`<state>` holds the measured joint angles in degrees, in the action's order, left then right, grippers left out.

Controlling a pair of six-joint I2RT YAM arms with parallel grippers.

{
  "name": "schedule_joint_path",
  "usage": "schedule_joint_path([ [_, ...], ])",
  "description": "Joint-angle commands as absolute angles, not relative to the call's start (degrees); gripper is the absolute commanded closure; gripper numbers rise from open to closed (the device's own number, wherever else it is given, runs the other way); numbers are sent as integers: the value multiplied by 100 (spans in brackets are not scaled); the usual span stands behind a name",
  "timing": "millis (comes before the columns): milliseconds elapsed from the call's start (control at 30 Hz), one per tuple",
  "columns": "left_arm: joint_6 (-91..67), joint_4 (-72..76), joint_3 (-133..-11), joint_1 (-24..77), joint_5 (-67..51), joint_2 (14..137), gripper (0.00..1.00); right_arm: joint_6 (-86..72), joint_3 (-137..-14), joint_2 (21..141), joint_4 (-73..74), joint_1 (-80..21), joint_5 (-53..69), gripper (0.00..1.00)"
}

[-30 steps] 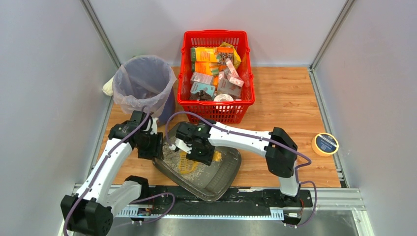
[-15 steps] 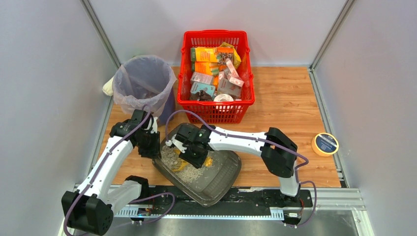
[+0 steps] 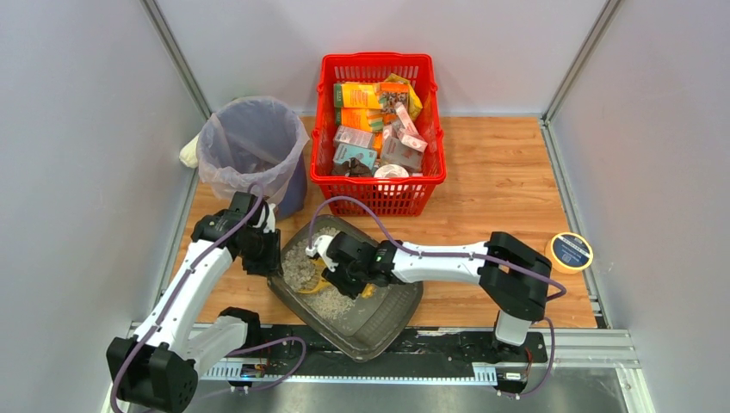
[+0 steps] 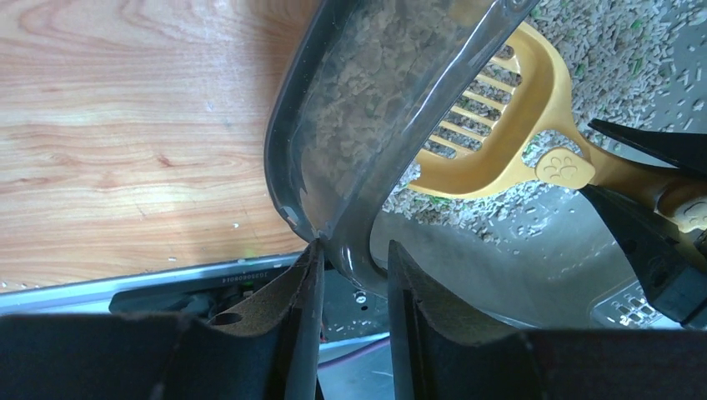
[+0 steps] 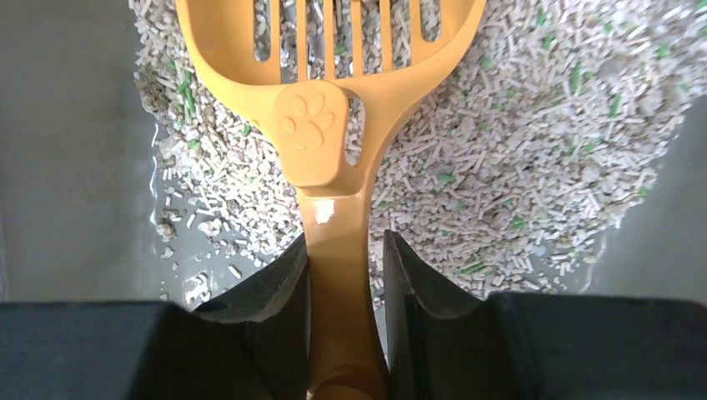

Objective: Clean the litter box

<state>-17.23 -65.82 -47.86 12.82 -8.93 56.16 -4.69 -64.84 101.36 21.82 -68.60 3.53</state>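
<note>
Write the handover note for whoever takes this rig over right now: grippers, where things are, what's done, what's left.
Left gripper: shut on the rim of the litter box, far-left side.
Right gripper: shut on the handle of the yellow scoop.
The scoop's head lies on the litter, which is heaped at the left gripper's end; the other end is bare.
Done: box held, scoop in the litter.
Left: sift, lift the scoop, empty it into the bag-lined bin beyond the box, on the left.

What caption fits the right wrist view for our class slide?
Right gripper shut on the handle of a yellow litter scoop, its slotted head over pellet litter in the grey litter box.
</note>
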Motion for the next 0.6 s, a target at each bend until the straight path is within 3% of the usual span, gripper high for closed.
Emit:
schedule_joint_path([
  [0, -1696, -6311, -4912, 1380, -853, 5388, 61, -422, -6451, 9659, 1309, -6811, -307, 100],
  [133, -1740, -6302, -5097, 1380, -572, 5212, 60, -273, -6373, 9475, 1529, -6803, -255, 100],
  [167, -1758, -6319, -5132, 1380, -519, 5168, 54, -264, -6346, 9422, 1564, -6803, -237, 100],
  [200, -1767, -6328, -5202, 1371, -466, 5151, 36, -255, -6311, 9309, 1556, -6803, -229, 100],
  [300, -1819, -6302, -5299, 1371, -299, 5019, 30, -246, -6205, 9089, 1573, -6811, -220, 100],
  [567, -1863, -6065, -5616, 1371, 219, 4466, 29, -211, -5688, 8728, 1382, -6803, -114, 100],
])
